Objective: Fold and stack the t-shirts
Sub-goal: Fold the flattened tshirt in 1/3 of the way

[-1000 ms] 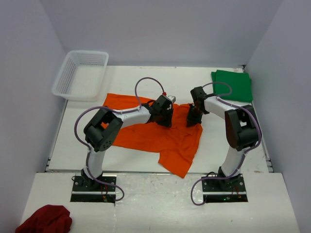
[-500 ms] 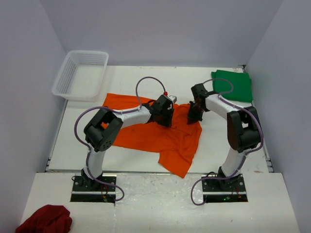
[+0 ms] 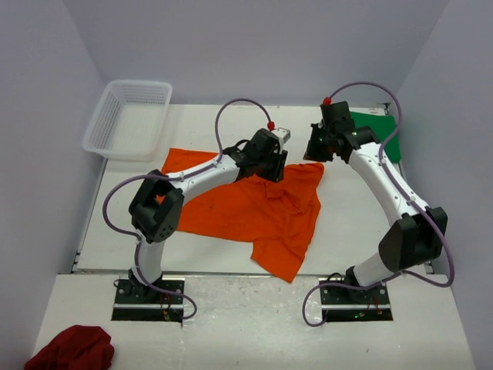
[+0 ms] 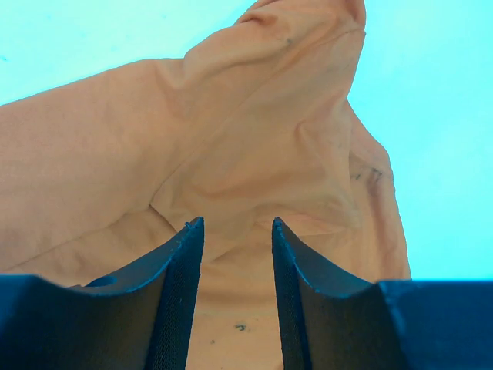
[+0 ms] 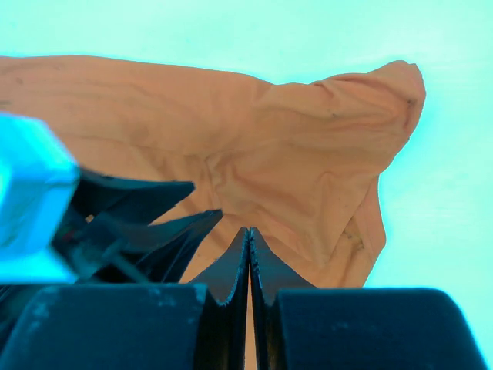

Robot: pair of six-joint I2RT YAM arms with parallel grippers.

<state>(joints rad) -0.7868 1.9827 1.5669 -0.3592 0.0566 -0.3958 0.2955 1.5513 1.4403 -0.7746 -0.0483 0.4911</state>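
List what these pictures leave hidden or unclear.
Green shirt: overhead view, right arm covers its left part.
Red cloth: overhead view, bottom edge cuts it off.

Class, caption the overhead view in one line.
Left gripper and right gripper above the far edge of an orange shirt; green shirt at back right.
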